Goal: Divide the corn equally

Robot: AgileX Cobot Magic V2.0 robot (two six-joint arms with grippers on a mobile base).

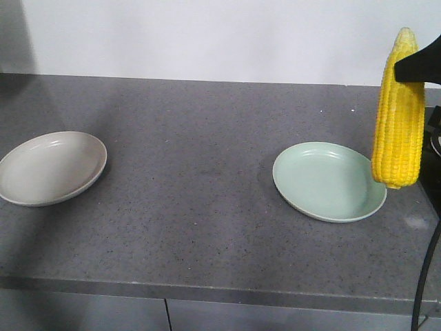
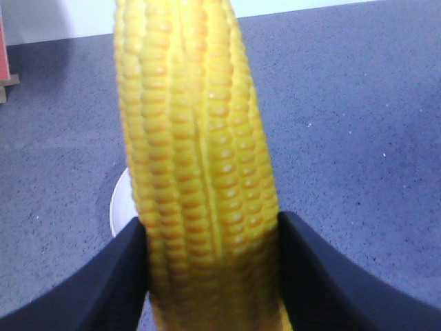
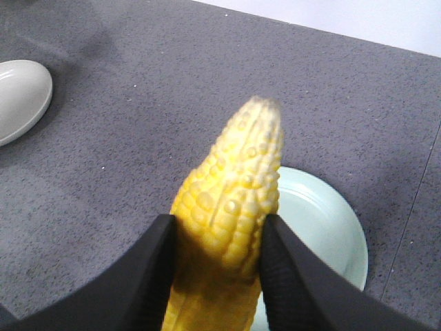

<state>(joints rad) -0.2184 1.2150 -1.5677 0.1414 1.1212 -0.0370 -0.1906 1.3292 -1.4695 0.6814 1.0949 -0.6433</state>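
A yellow corn (image 1: 398, 117) hangs upright, tip up, over the right rim of the pale green plate (image 1: 324, 183). My right gripper (image 1: 408, 69) is shut on it near the tip. From the right wrist, that corn (image 3: 231, 200) sits between the black fingers (image 3: 148, 276), with the green plate (image 3: 324, 234) below and a beige plate (image 3: 21, 93) far left. My left gripper (image 2: 212, 238) is shut on a second corn (image 2: 196, 152), above the edge of a pale plate (image 2: 118, 207). The beige plate (image 1: 52, 167) lies bare at the left; the left gripper is outside the front view.
The grey counter's front edge (image 1: 220, 289) runs along the bottom. A black cable (image 1: 426, 276) and dark equipment (image 1: 435, 131) stand at the right edge. A red object (image 2: 3, 48) shows at the far left of the left wrist view.
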